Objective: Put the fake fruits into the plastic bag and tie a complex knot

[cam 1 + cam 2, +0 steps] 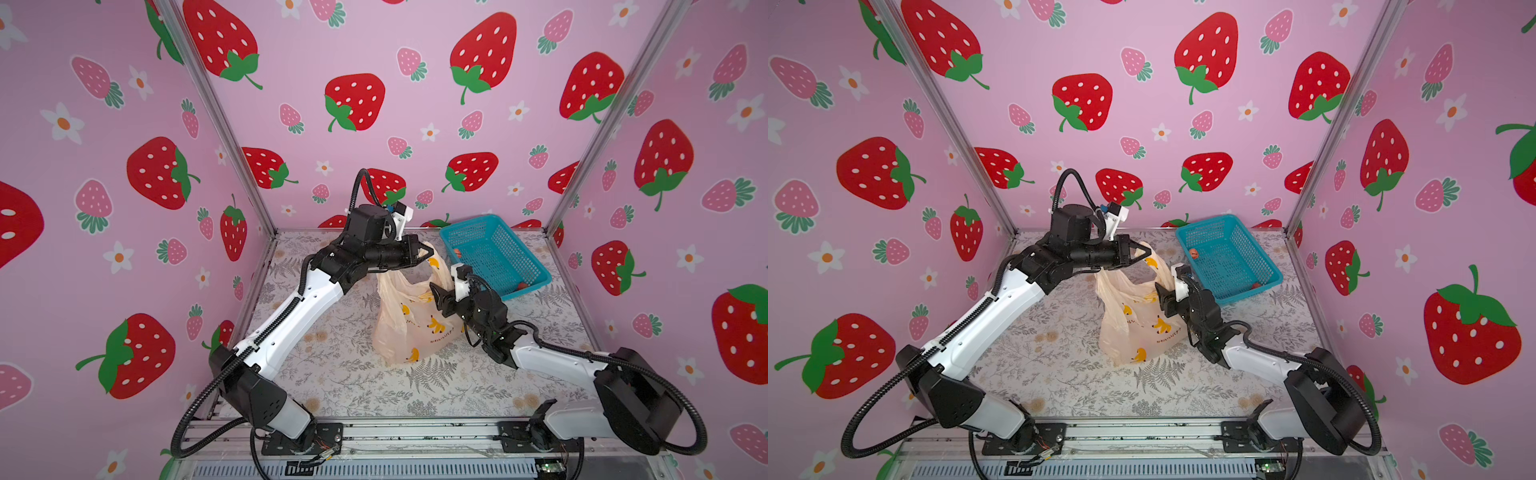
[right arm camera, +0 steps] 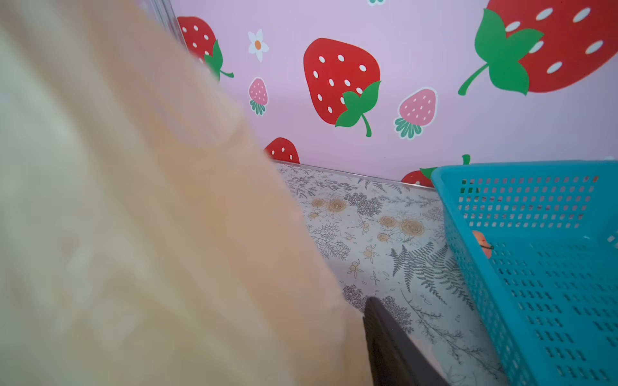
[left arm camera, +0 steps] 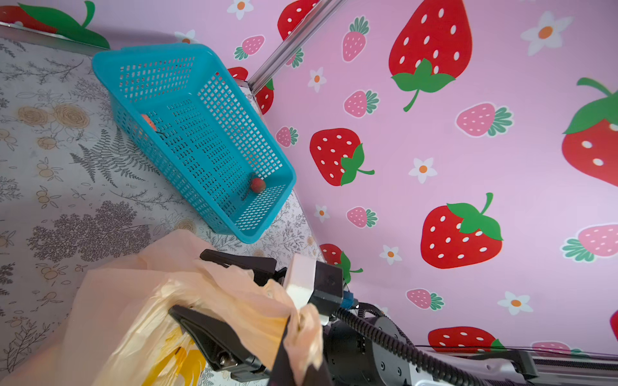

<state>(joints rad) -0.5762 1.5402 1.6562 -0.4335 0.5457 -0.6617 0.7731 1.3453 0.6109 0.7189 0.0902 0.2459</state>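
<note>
Pink strawberry wallpaper [image 1: 374,62] walls in a counter [image 1: 332,374] printed with grey ferns and flowers. The plastic bag [image 1: 411,328] stands mid-counter in both top views. It is peach film dotted with yellow bananas, and its top is drawn upward. The left gripper [image 1: 428,252] is clamped tight on one handle loop and holds it above the bag. The right gripper [image 1: 437,294] sits at the bag's mouth on the side facing the basket, jaws spread, with the bag's edge lying between them. I cannot tell whether they press the film, and the bag's contents cannot be made out. Just beside the bag, toward the back right corner, a blue mesh basket [image 1: 465,235] holds an orange-pink fake fruit [image 1: 457,252] against one wall and a red fake fruit [image 1: 520,286] in a corner, the two well apart.
</note>
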